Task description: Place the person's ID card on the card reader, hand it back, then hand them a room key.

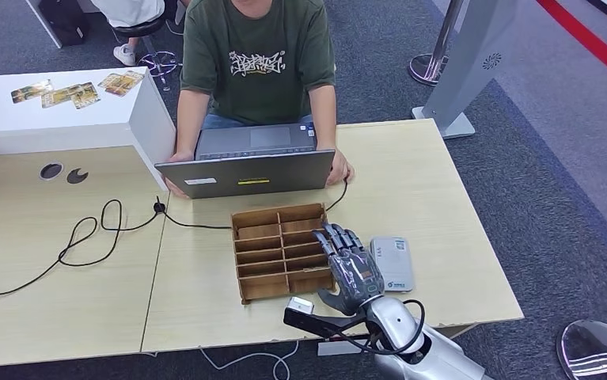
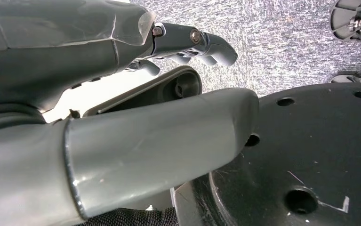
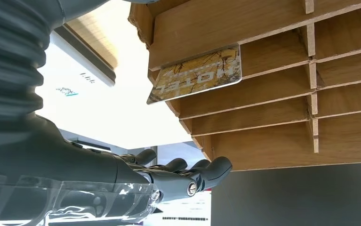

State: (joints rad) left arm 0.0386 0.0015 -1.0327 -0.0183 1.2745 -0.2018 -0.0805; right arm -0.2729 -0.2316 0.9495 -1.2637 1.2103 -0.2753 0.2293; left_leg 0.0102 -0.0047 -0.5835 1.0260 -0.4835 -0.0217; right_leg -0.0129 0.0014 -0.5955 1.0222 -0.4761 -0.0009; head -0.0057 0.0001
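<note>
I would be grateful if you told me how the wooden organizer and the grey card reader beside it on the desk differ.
The wooden organizer is brown, open-topped and split by dividers into slots; the card reader is a grey, closed, flat slab. The organizer is clearly larger and stands taller than the card reader. A hotel key card sticks out of one organizer slot, while nothing lies on the reader. The right robot hand hovers between them. Both rest on the same desk.
</note>
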